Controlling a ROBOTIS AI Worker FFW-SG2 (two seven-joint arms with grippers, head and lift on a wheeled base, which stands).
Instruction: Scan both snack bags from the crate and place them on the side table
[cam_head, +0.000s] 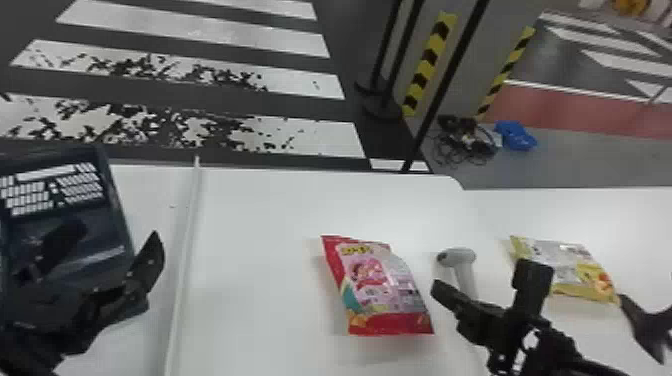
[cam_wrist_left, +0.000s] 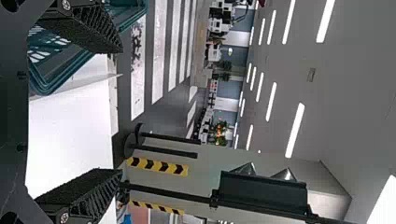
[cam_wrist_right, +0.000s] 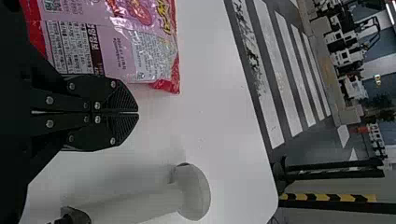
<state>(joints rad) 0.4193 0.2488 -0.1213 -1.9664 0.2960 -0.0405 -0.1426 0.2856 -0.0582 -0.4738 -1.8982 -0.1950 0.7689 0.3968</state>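
A red-and-pink snack bag lies flat on the white table; in the right wrist view the pink bag is beside the fingers. My right gripper is between that bag and the pale scanner. In the right wrist view the right gripper is shut with nothing held, and the scanner lies apart from it. A yellow snack bag rests on the white side table at the right. My left gripper stands open at the dark crate; the left gripper holds nothing.
A raised pale strip runs between the crate and the pink bag. Beyond the tables stand black posts, with cables and a blue item on the floor. A black pointed shape is at the right edge.
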